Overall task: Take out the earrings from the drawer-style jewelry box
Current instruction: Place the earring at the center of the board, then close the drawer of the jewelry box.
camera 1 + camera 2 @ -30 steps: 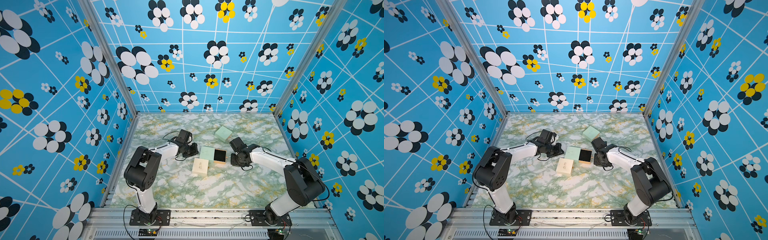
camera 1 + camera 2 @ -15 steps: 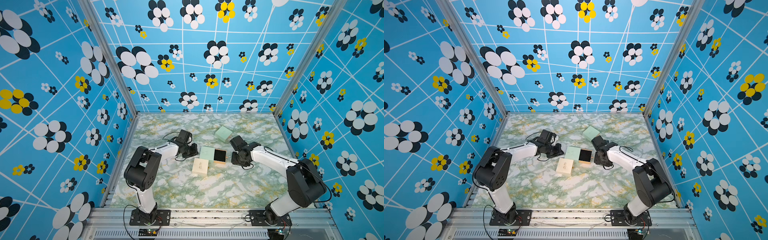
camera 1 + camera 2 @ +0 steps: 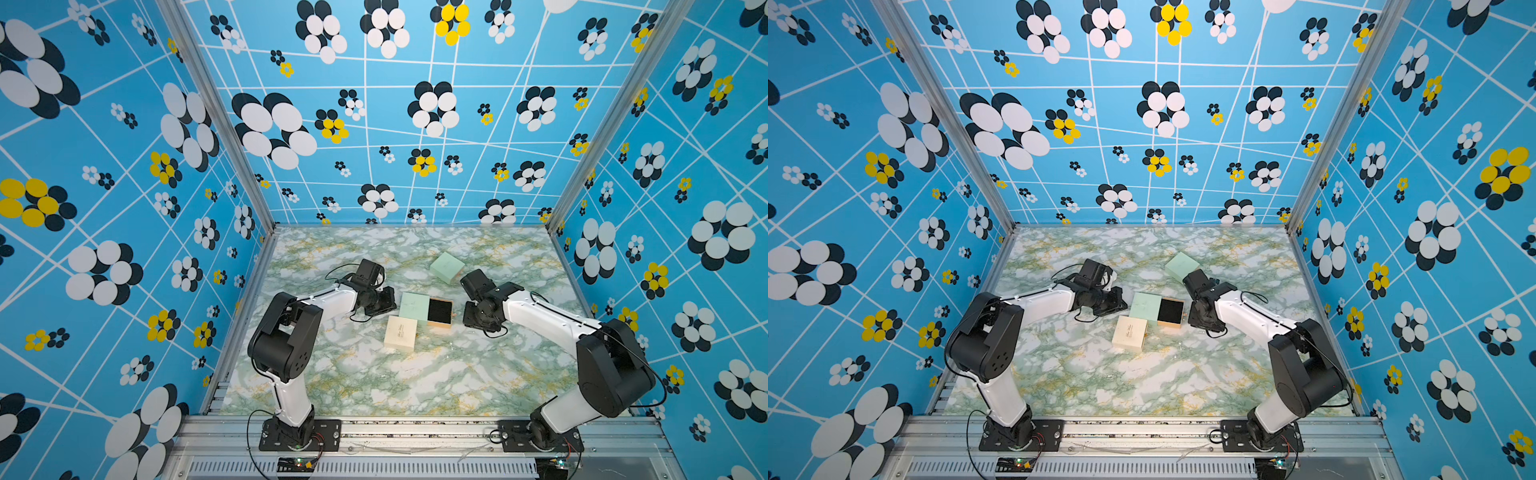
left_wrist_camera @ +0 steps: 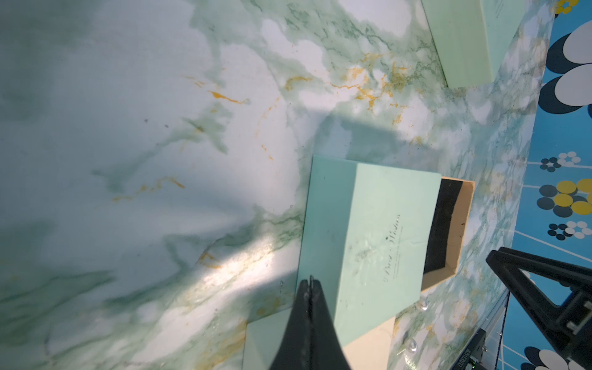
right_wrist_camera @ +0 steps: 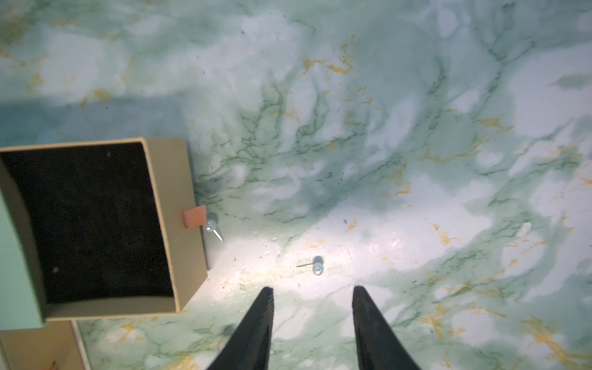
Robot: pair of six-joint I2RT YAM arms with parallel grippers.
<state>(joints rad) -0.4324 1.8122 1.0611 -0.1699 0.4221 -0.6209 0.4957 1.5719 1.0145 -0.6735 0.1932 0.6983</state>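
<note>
Sitting beside the jewelry box point(image 3: 414, 306): cream box point(image 3: 400, 333).

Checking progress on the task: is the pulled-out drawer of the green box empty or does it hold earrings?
Empty: the drawer shows only black lining, and two earrings lie outside it on the table.

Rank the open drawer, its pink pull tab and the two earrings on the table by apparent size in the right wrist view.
1. open drawer, by far the largest.
2. pink pull tab.
3. earring beside the tab and earring nearer the right gripper, at: both tiny and about alike, so unranked.
</note>
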